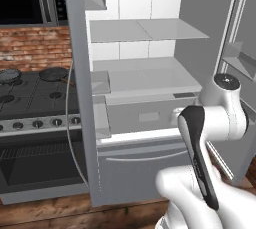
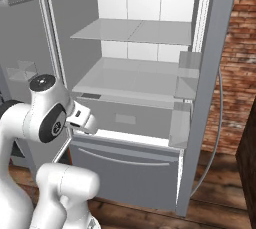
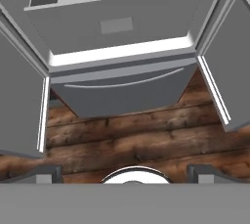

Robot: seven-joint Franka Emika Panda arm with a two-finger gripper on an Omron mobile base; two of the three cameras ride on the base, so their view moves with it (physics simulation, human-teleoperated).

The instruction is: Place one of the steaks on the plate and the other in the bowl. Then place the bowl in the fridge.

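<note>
Fridge (image 1: pixel 150 73) straight ahead of arm, both upper doors swung wide, white interior w/ two glass shelves (image 2: pixel 135 32), bare. Bottom drawer (image 3: pixel 117 88) shut, thin curved handle across it. Stove (image 1: pixel 35 98) to fridge's left w/ two black frying pans (image 1: pixel 52 74) on burners; oven below. Wood floor (image 3: pixel 127 140) under hand. Gripper (image 3: pixel 124 176) fingers spread wide, grasping nothing. Brick wall (image 2: pixel 237 63) on right.

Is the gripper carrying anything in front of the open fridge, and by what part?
Nothing is held: the gripper is open and bare, above the wooden floor before the fridge.
</note>
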